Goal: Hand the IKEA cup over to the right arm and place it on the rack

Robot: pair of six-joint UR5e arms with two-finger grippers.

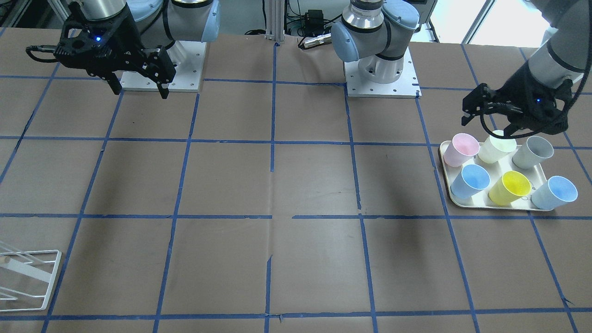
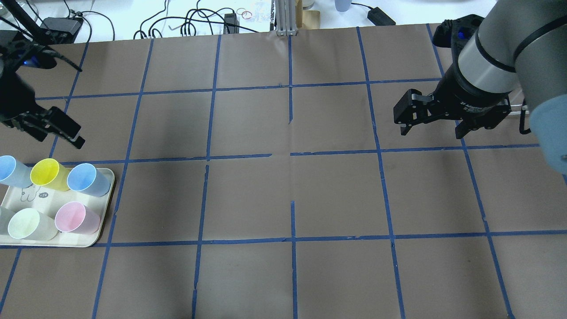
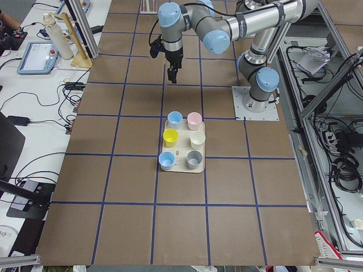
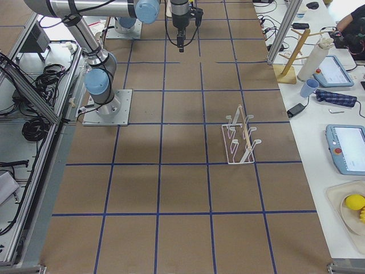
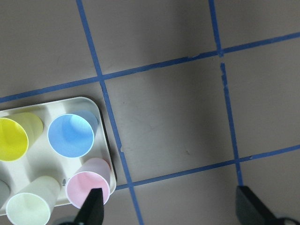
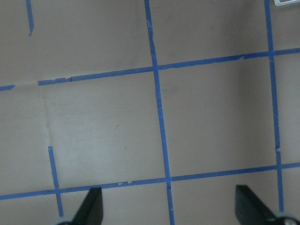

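Observation:
The pale pink IKEA cup [image 1: 461, 149] stands on a cream tray [image 1: 447, 190] among other cups. It also shows in the overhead view [image 2: 77, 218] and in the left wrist view [image 5: 89, 188]. My left gripper [image 1: 488, 124] is open and empty. It hangs above the table just beyond the tray [image 2: 95, 239], and in the left wrist view [image 5: 171, 208] one fingertip [image 5: 93, 204] overlaps the pink cup. My right gripper [image 1: 138, 90] is open and empty over bare table on the far side [image 2: 432, 128]. The white wire rack [image 1: 27, 277] stands near the table edge on the right arm's side [image 4: 239, 137].
The tray also holds a yellow cup [image 1: 508, 187], two light blue cups [image 1: 471, 180] [image 1: 555, 192], a cream-white cup [image 1: 497, 147] and a grey cup [image 1: 533, 151]. Blue tape lines grid the brown table. Cables and gear lie beyond the table's far edge [image 2: 199, 20].

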